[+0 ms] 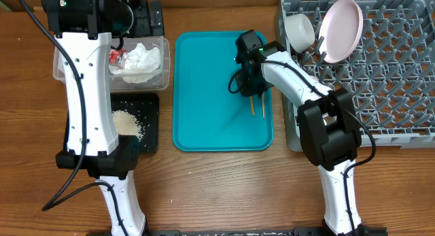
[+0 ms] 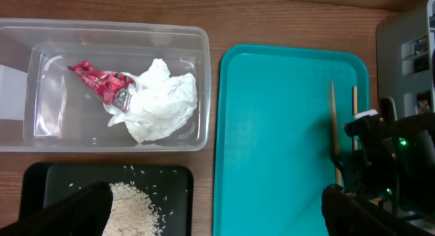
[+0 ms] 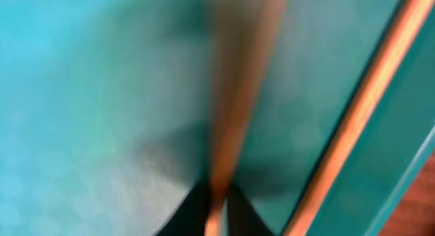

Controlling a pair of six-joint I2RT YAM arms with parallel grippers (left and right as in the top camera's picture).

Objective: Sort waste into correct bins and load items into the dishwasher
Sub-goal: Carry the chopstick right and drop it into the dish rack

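Observation:
Two wooden chopsticks lie on the teal tray (image 1: 204, 79) near its right edge. My right gripper (image 1: 246, 88) is down on the tray and shut on one chopstick (image 3: 234, 93); the other chopstick (image 3: 367, 107) lies free beside it. Both also show in the left wrist view (image 2: 334, 127) (image 2: 355, 100). My left gripper (image 2: 216, 195) is open and empty, high over the bins. The clear tub (image 2: 204, 45) holds the red-and-silver wrapper (image 2: 98, 79) and the white napkin (image 2: 163, 100). The black tray (image 2: 41, 178) holds the rice (image 2: 132, 209). The grey dish rack (image 1: 401, 86) holds the pink plate (image 1: 342, 28) and a pale bowl (image 1: 299, 30).
The dish rack stands right of the teal tray, its near wall close to my right arm. The clear tub (image 1: 163, 73) and the black tray (image 1: 151, 120) sit left of the teal tray, under my left arm. Bare wood runs along the front.

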